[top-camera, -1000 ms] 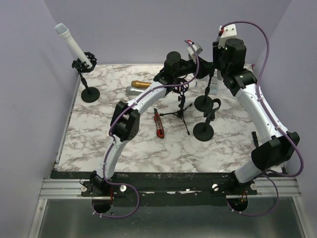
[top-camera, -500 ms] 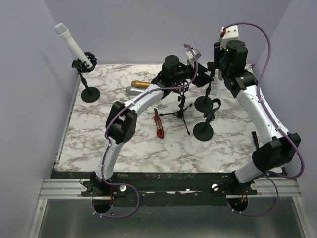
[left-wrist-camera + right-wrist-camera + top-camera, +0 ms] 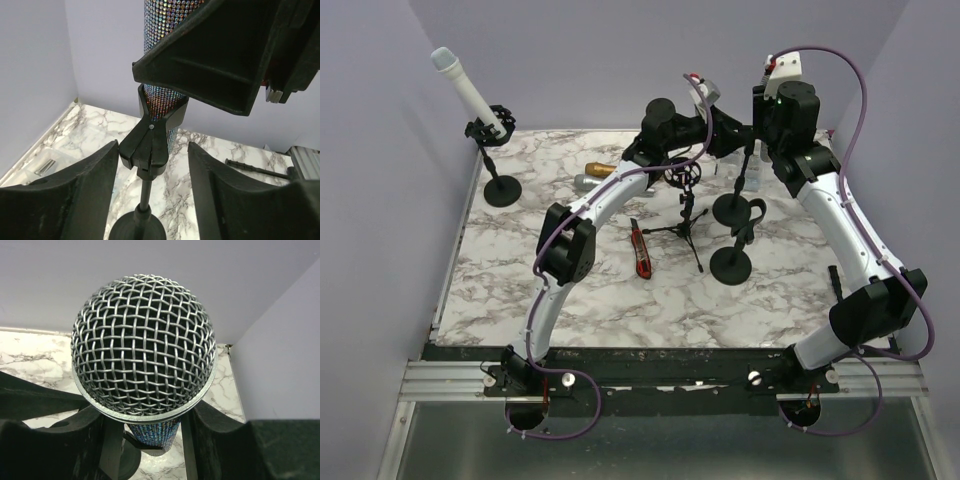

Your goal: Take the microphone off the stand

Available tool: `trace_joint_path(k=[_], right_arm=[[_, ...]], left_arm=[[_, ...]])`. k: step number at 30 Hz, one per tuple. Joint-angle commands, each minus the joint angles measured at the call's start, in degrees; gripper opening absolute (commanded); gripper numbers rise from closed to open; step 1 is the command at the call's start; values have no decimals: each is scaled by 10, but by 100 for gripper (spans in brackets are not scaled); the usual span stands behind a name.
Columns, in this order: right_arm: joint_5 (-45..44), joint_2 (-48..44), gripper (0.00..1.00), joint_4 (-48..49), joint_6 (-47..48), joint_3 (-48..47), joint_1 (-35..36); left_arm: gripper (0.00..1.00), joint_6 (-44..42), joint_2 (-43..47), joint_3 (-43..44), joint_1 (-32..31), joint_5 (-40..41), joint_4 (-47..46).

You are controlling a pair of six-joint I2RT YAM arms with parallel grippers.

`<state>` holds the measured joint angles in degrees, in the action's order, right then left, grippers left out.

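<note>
- The left end effector (image 3: 152, 150) had barely moved over the last second; its fingers stood apart, flanking the stand (image 3: 145, 195) clip.
- The microphone (image 3: 143, 345) sat upright in that clip, at the desk's (image 3: 520, 260) far right.
- The right end effector (image 3: 147, 426) was clamped below its head, so the pull looked imminent.

Four stands in total: three round-base stands (image 3: 502, 190), (image 3: 731, 210), (image 3: 730, 264) and one tripod stand (image 3: 686, 212). Held in stands: one white microphone (image 3: 460, 85), one glittering microphone (image 3: 143, 345). On the surface (image 3: 570, 290): one utility knife (image 3: 641, 250), plus lying microphones (image 3: 595, 175), one or two, impossible to tell.
</note>
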<state>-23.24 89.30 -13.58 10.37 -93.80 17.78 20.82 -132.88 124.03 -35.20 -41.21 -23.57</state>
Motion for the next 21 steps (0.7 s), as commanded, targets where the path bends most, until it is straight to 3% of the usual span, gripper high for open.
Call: trace_joint_path(k=[1, 9, 21], right_arm=[[12, -19, 1, 13, -8, -5, 0], [16, -11, 1, 9, -9, -10, 0], [19, -8, 1, 9, -10, -11, 1]], left_arm=[[52, -16, -35, 41, -5, -9, 13], [55, -31, -39, 37, -5, -7, 17], [36, -8, -63, 71, -7, 1, 6]])
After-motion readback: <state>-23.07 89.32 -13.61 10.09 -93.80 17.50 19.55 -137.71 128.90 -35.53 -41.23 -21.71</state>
